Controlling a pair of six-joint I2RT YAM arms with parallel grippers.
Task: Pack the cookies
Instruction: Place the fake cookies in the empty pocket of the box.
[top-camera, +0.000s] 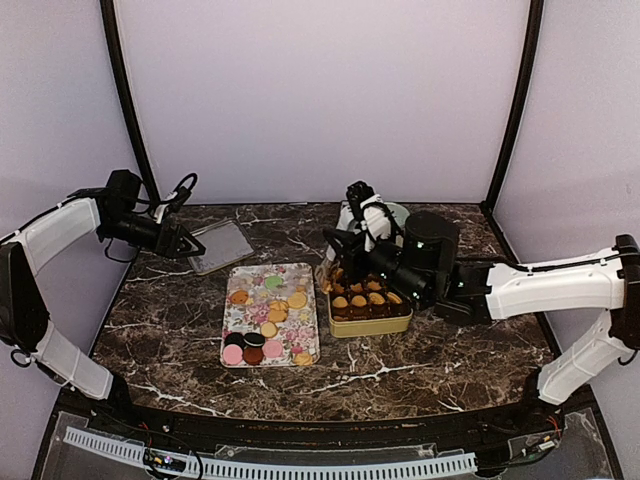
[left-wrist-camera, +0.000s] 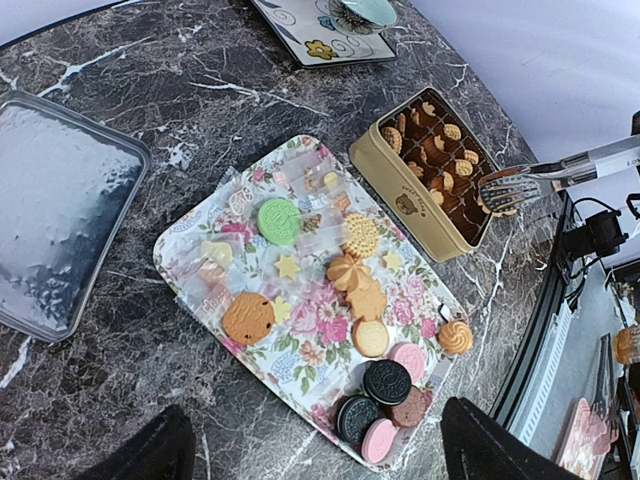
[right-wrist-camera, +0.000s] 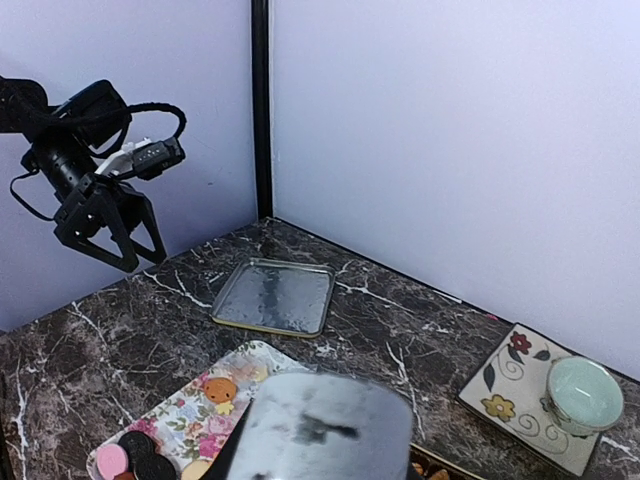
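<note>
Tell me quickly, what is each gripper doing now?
Left gripper: open, empty.
Right gripper: closed over the tin; it holds a metal utensil.

The light is soft and even: the flowery tray casts barely any shadow on the marble table. The cookies on it look crisp from the left wrist. Beside it, the silver tray shows pale glare. Nearer the right wrist camera than the flowery tray, a grey shape is wholly blurred.
</note>
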